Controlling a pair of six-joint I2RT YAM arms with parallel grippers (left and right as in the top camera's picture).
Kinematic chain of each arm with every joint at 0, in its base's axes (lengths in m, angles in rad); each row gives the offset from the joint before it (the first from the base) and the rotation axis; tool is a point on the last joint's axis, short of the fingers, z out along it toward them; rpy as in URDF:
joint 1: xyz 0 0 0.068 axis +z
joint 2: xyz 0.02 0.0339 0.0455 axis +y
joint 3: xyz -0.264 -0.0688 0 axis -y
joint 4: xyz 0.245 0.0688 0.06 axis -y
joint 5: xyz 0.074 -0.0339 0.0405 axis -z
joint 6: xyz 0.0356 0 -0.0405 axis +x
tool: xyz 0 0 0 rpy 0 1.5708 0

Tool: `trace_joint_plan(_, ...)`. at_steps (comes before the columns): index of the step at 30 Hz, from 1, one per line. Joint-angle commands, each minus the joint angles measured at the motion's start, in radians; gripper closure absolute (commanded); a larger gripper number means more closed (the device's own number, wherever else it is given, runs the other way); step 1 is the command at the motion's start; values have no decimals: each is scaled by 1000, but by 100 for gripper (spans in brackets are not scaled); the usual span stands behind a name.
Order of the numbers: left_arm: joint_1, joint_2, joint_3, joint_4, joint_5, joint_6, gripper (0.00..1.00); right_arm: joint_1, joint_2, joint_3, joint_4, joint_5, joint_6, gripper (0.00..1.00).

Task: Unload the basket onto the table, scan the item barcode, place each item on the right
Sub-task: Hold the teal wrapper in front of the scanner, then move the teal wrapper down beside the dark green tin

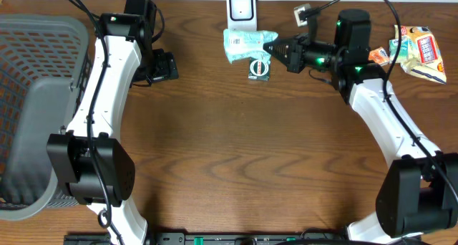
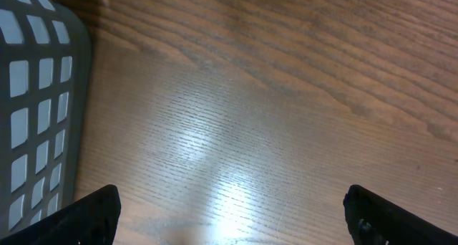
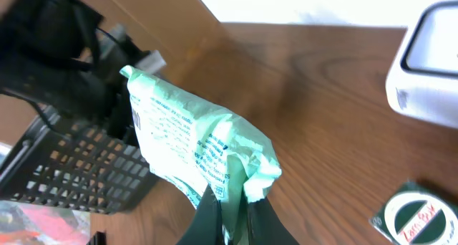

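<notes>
While right tool (image 3: 230,215) clamps green packet (image 3: 187,139), wrist view shows its print clearest, left tool (image 2: 230,215) apart beside basket (image 2: 77,102)

Mock shop checkout: white scanner (image 1: 241,8), grey basket (image 1: 43,21), packaged snacks (image 1: 421,53), wooden table (image 1: 250,152).

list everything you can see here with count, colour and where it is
packet: one, mint green, held in the right tool just in front of the scanner
scanner: one, white, far edge of the table, centre
small pack: one, dark green with a round white label, flat on the table beside the packet
snack packs: a pile, count unclear, yellow, red and orange, far right
basket: one, grey mesh, left edge
table: one, brown wood
left tool: one, black, open and empty, over bare table near the basket
right tool: one, black, shut on the packet
</notes>
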Motion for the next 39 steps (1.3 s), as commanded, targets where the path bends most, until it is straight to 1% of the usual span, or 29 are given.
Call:
trace_joint_plan(1,3,-2,-10,-3,-13,16,2,-5,-27,8,32,-48,63,99)
trace_joint_plan(7,3,-2,-10,-3,-13,16,2,-5,-27,8,34,-48,103,99)
trace_joint_plan(22,3,-2,-10,-3,-13,16,2,-4,-27,8,-1,-47,105,99)
trace_joint_plan(27,3,-2,-10,-3,-13,16,2,-4,-27,8,-52,18,105,99)
trace_joint_plan(33,3,-2,-10,-3,-13,16,2,-4,-27,8,-83,32,103,99)
trace_joint_plan(36,3,-2,-10,-3,-13,16,2,-3,-27,8,-120,102,103,99)
trace_joint_plan(39,3,-2,-10,-3,-13,16,2,5,-27,8,-214,290,104,99)
